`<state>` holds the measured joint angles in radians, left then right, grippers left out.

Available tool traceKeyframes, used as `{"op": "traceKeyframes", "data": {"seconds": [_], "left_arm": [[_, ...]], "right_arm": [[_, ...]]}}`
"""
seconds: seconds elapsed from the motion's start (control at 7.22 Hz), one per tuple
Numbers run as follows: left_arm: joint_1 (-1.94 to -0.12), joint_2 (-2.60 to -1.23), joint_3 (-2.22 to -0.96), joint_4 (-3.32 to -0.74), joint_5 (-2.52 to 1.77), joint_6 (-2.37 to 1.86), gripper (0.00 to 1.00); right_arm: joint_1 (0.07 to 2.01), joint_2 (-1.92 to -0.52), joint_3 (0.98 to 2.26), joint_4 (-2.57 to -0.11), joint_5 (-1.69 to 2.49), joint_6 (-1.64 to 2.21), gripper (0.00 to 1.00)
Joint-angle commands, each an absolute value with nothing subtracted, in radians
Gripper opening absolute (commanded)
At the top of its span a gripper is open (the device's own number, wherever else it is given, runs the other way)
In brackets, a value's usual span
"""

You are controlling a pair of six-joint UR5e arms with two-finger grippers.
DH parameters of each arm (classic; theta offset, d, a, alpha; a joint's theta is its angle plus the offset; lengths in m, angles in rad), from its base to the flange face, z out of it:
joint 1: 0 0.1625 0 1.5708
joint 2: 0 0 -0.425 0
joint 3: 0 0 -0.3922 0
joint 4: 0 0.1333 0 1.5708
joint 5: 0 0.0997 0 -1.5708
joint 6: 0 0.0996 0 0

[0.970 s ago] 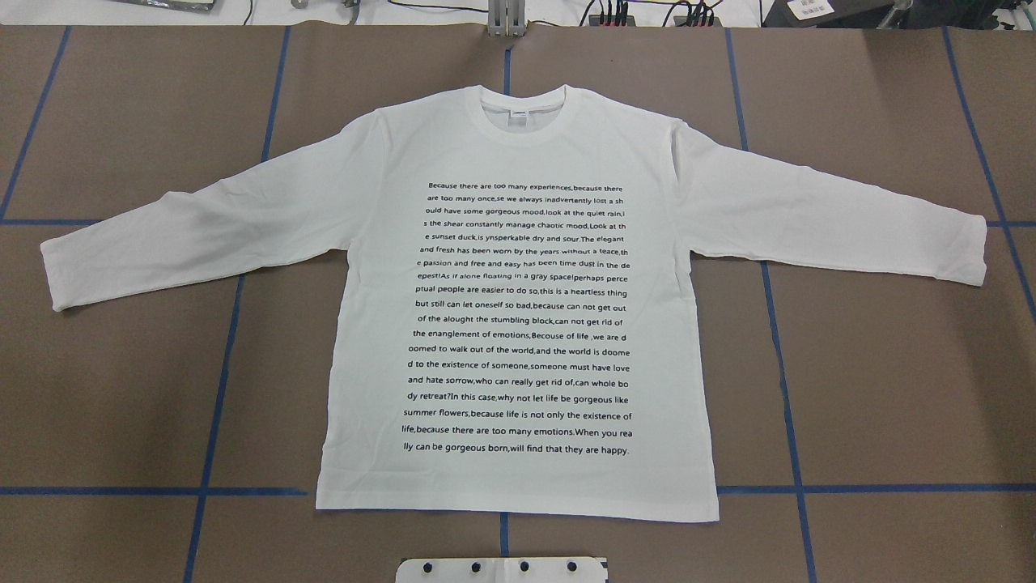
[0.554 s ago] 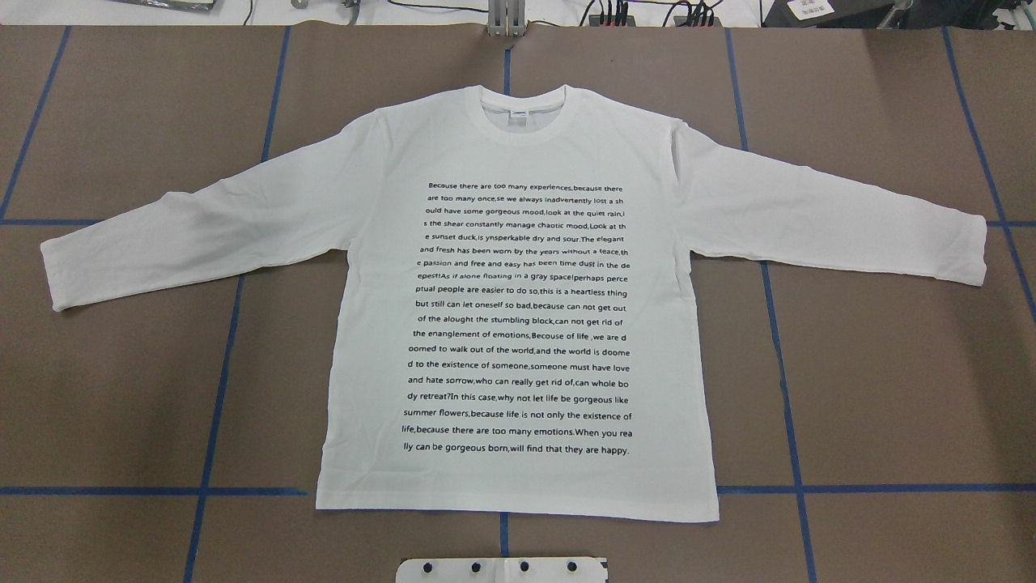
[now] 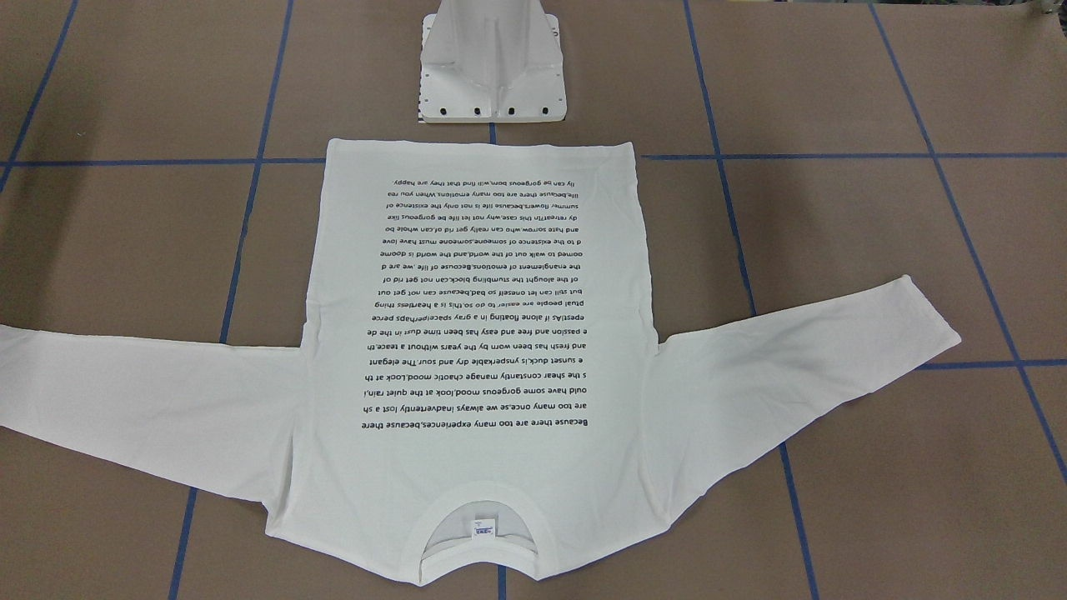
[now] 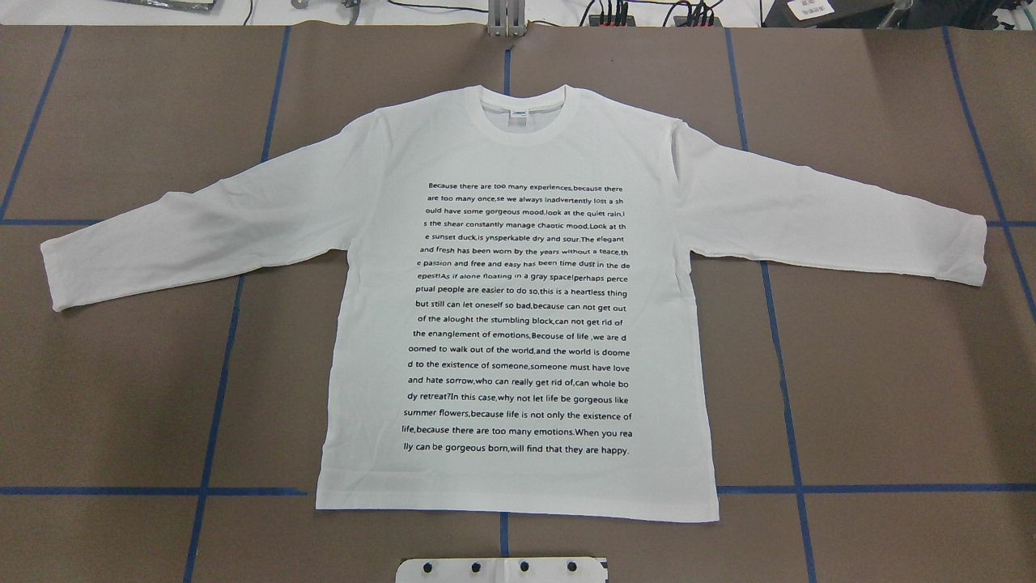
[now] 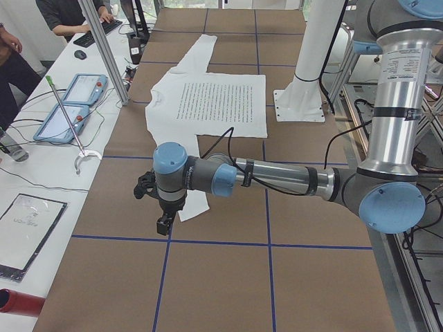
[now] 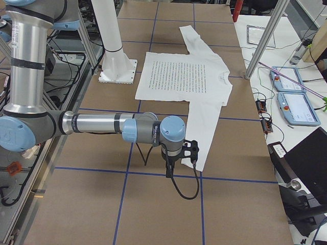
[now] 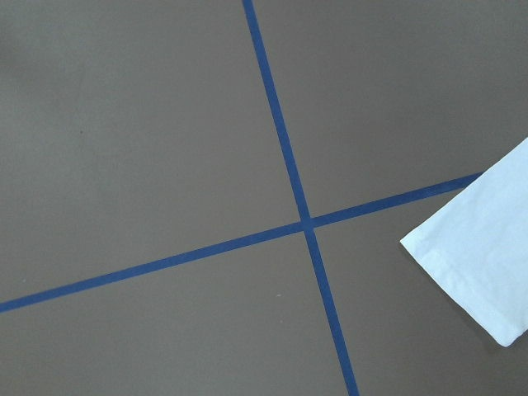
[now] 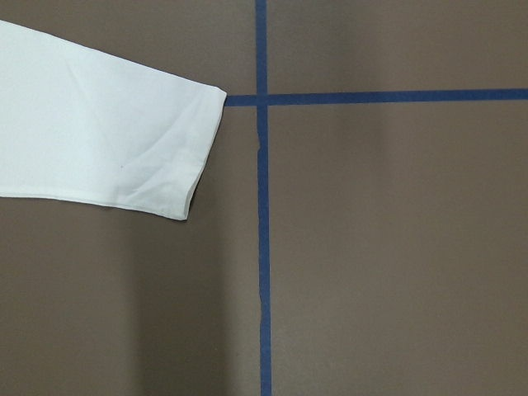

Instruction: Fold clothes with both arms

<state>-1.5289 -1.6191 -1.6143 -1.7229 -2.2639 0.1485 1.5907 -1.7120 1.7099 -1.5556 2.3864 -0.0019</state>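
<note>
The white long-sleeved T-shirt (image 4: 518,324) lies flat on the brown table, printed text up, collar (image 4: 522,129) at the far side, both sleeves spread out. It also shows in the front view (image 3: 475,467). My left gripper (image 5: 164,221) hangs over the table just past the left sleeve cuff (image 7: 483,247). My right gripper (image 6: 176,166) hangs beside the right sleeve cuff (image 8: 107,140). Both grippers show only in the side views, and both are open. Neither wrist view shows fingers.
The white pedestal base (image 3: 492,75) stands at the near table edge behind the shirt's hem. Blue tape lines (image 4: 218,364) grid the table. Beside the table's far edge are tablets (image 5: 69,104), an aluminium post (image 5: 104,48) and seated people (image 5: 69,14).
</note>
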Motion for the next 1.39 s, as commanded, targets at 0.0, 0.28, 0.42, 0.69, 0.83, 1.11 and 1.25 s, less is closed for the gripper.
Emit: {"op": "traceKeyframes", "data": {"seconds": [0.0, 0.28, 0.42, 0.69, 0.83, 1.11, 1.25], "left_arm": [[-1.513, -1.637, -1.586, -1.778, -2.266, 0.146, 1.00], [-1.511, -1.657, -1.566, -1.770, -2.282, 0.150, 1.00], [-1.509, -1.657, -1.572, -1.772, -2.281, 0.150, 1.00], [-1.509, -1.657, -1.575, -1.775, -2.278, 0.156, 1.00], [-1.511, -1.657, -1.577, -1.778, -2.283, 0.156, 1.00], [-1.509, -1.657, -1.578, -1.778, -2.287, 0.156, 1.00], [-1.511, -1.657, -1.580, -1.778, -2.287, 0.156, 1.00]], "right_arm": [[1.479, -1.689, 1.522, -1.215, 2.384, 0.137, 1.00], [1.412, -1.591, 1.336, -1.039, 2.367, 0.241, 1.00], [1.367, -1.542, 1.240, -0.953, 2.365, 0.238, 1.00], [1.322, -1.499, 1.215, -0.917, 2.321, 0.244, 1.00], [1.296, -1.467, 1.197, -0.923, 2.310, 0.245, 1.00], [1.250, -1.421, 1.167, -0.925, 2.261, 0.244, 0.99], [1.238, -1.411, 1.152, -0.922, 2.247, 0.245, 0.98]]}}
